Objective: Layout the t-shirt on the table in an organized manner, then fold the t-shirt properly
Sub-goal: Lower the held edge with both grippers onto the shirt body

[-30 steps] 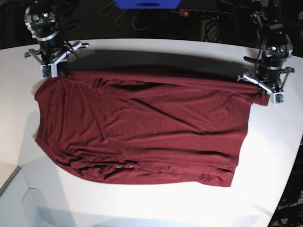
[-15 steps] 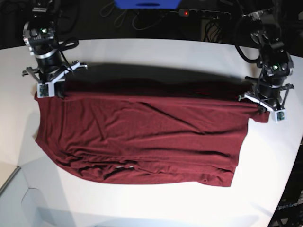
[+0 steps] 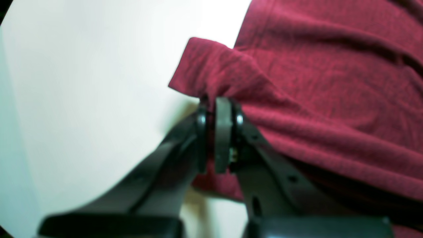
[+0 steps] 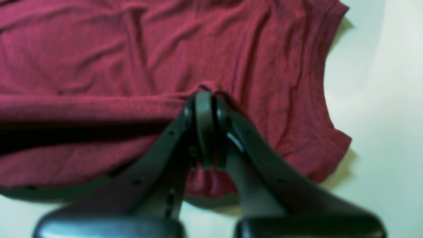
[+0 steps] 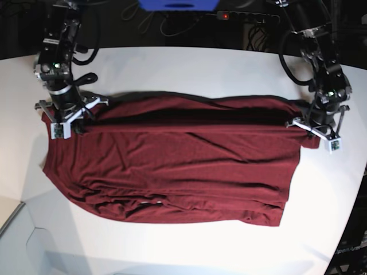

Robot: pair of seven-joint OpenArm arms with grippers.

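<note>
Both grippers, left [image 5: 314,129] and right [image 5: 67,118], clamped on t-shirt [image 5: 172,166] edge, arms angled downward.

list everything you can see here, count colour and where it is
t-shirt: one, dark maroon, spread across the middle of the table, far edge lifted and folding over
table: one, white, under everything
power strip: one, black with a red light, behind the table's far edge
blue object: one, blue, top edge of the base view, cut off
cables: several, black, behind the table
right gripper: one, black, shut on the t-shirt's edge
left gripper: one, black, shut on the t-shirt's opposite edge
</note>
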